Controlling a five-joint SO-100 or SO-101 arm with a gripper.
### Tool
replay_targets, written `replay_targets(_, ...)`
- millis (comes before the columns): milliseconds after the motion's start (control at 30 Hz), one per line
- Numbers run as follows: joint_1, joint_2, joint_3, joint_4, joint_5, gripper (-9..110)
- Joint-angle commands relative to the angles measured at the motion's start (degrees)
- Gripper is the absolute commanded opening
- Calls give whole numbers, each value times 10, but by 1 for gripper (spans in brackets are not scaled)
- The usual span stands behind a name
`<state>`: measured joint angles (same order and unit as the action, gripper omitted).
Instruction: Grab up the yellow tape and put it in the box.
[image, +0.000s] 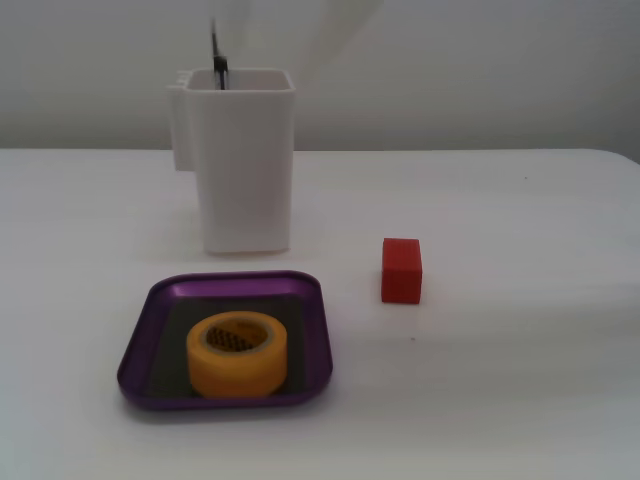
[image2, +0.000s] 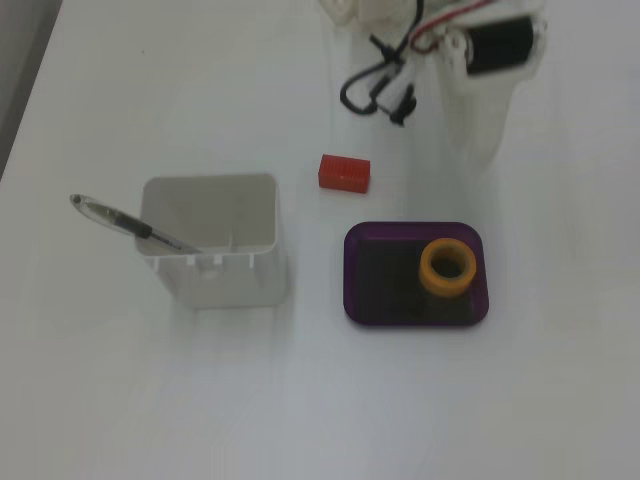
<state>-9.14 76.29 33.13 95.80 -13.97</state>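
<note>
tape: my yellow tape lies flat inside the purple box
cube: red cube right of the box, apart

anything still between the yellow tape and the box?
Nothing visible. The yellow tape already sits flat inside the box, near its right side in a fixed view. The red cube and white container stand apart from the box.

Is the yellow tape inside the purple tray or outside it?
Inside: the yellow tape lies flat on the purple tray floor, within its rim.
</note>
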Motion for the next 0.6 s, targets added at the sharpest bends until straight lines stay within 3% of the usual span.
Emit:
replay_targets(0, 2, 134, 31, 13, 4, 11)
replay_targets(267, 7, 383, 370, -13, 39, 11)
replay_targets(567, 37, 638, 767, -147, 47, 11)
